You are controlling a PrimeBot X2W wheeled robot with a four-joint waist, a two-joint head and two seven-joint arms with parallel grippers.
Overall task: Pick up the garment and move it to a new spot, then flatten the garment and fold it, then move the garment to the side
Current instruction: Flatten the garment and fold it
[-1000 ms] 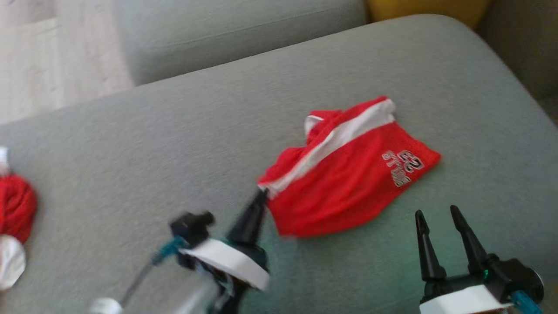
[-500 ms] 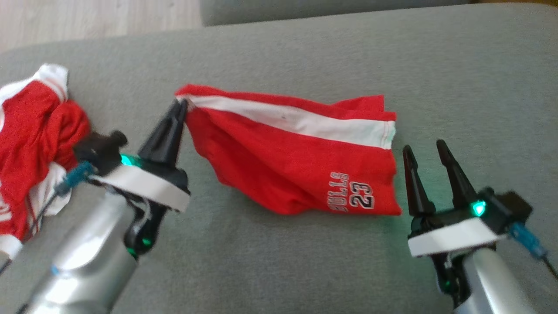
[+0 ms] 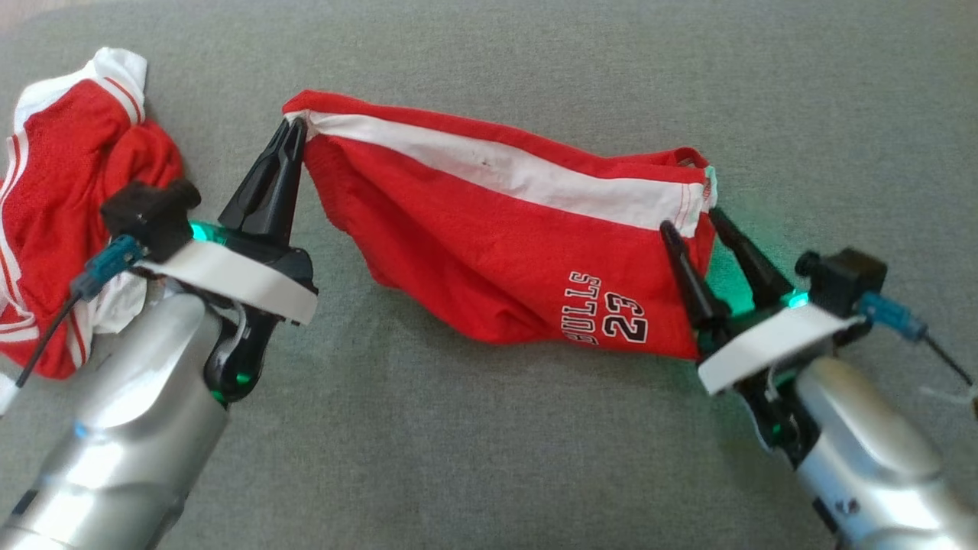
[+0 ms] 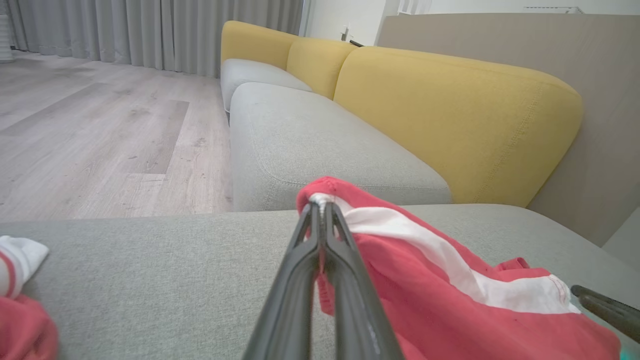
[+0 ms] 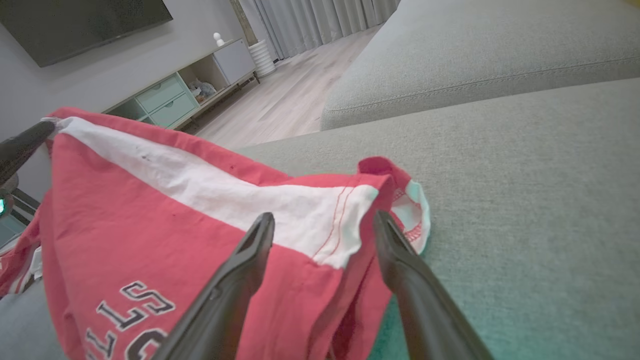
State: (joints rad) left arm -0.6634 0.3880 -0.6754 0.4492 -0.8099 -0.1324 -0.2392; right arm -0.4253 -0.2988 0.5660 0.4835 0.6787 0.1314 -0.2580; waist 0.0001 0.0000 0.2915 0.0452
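- Head view: the red Bulls shorts lie stretched left to right on the grey sofa cushion. The left gripper is clenched on their left corner, and the right gripper is released at their right end.
- Left wrist view: closed fingers pinch the white stripe's end.
- Right wrist view: the stripe's other corner sits between the spread fingers, so I reckon this arm need only close.

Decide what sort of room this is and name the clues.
Probably a home living room: a grey sofa with yellow back cushions, a dark screen on the wall above a low cabinet, and long curtains.
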